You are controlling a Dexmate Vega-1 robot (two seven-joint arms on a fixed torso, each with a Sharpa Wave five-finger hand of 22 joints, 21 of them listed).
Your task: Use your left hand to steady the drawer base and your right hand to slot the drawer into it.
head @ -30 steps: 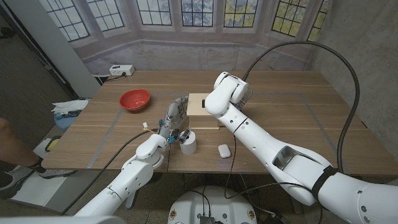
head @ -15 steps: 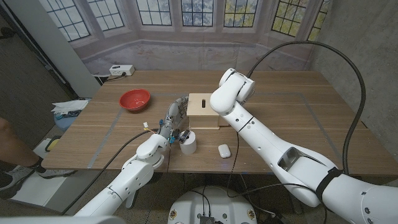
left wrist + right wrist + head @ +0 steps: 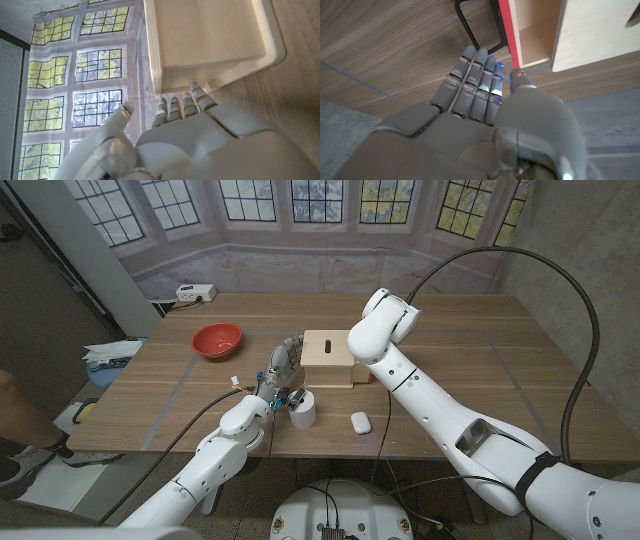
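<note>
Overhead, the head view shows the drawer base (image 3: pixel 330 358), a pale wooden box, standing mid-tabletop (image 3: pixel 480 370), with the left robot hand (image 3: pixel 281 366) raised against its left side, fingers extended, holding nothing. The right arm's bulk hides the box's right side; a red bowl (image 3: pixel 217 338), a white cup (image 3: pixel 302 409) and a small white case (image 3: pixel 360 421) lie around.

The left wrist view adds contact: fingertips (image 3: pixel 197 95) touch the base's lower edge, steadying it.

The right wrist view shows what the head view hides: the right robot hand (image 3: pixel 485 95), fingers straight and together, empty, just beside the box's open side, where a red-edged drawer (image 3: pixel 507 30) seems partly seated. The drawer looks pulled partly out; next, the right hand moves away.
</note>
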